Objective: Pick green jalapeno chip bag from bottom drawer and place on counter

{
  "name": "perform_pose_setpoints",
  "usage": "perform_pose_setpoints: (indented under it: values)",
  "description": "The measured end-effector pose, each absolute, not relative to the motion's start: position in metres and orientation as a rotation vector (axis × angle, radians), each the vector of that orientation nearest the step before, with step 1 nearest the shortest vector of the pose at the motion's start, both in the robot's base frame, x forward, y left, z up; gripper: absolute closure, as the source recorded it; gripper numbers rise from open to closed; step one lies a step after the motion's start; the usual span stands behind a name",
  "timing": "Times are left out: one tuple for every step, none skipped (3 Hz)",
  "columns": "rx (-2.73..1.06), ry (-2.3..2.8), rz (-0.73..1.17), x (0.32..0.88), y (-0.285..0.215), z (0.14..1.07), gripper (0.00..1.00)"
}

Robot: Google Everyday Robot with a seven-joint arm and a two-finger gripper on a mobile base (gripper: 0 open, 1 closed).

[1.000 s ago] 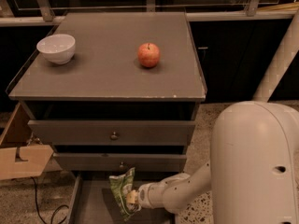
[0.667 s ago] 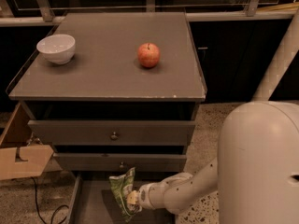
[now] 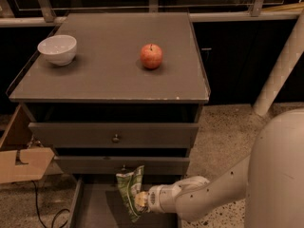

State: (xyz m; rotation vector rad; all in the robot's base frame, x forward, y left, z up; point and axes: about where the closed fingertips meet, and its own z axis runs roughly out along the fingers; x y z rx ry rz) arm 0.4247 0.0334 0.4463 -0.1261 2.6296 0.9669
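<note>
Over bottom drawer (image 3: 95, 209) — pincer (image 3: 141, 201) with bag (image 3: 129, 188), higher

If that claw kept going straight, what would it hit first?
The claw, holding the bag above the bottom drawer, points left; next it would probably meet the drawer's left wall, depth unclear.

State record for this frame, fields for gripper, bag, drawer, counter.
gripper: low, over the bottom drawer, fingers shut on the green jalapeno chip bag
bag: upright, held over the drawer
drawer: pulled open
counter: white bowl at left, apple near centre, no bag
stage: grasped, not yet placed
</note>
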Motion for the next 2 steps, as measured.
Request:
perform_pose_setpoints:
  values:
    - [-0.126, 2.623, 0.965, 0.425, 0.032, 0.449, 1.00]
    - [-0.134, 2.604, 0.948, 0.428, 0.028, 0.465, 1.00]
